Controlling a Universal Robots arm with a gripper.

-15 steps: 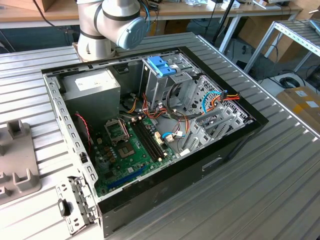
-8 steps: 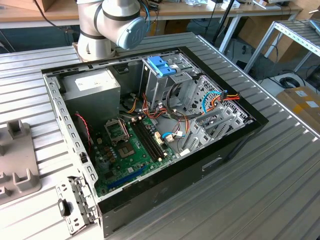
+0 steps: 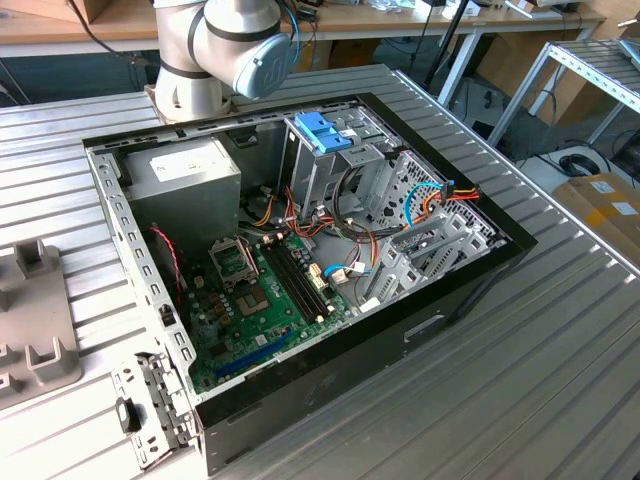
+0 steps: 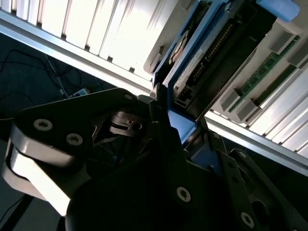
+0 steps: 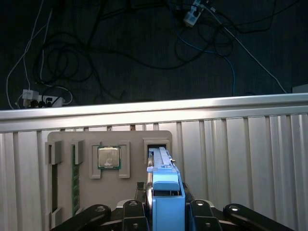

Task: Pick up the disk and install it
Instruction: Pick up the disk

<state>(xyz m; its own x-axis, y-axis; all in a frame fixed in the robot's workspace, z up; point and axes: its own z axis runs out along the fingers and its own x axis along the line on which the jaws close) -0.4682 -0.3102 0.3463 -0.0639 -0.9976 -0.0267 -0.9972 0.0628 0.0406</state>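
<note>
In the first wrist view the disk is held on edge above a slot of a grey holder, its light blue bracket facing the camera. My gripper is shut on that bracket, one black finger pressed on each side. In the second wrist view the disk shows its label and connector side, and the gripper clamps the blue end. In the exterior view the open computer case lies on the slatted table.
The holder carries a processor chip and a green memory stick; part of it shows at the exterior view's left. Inside the case are a drive cage with a blue handle, a power supply and loose cables.
</note>
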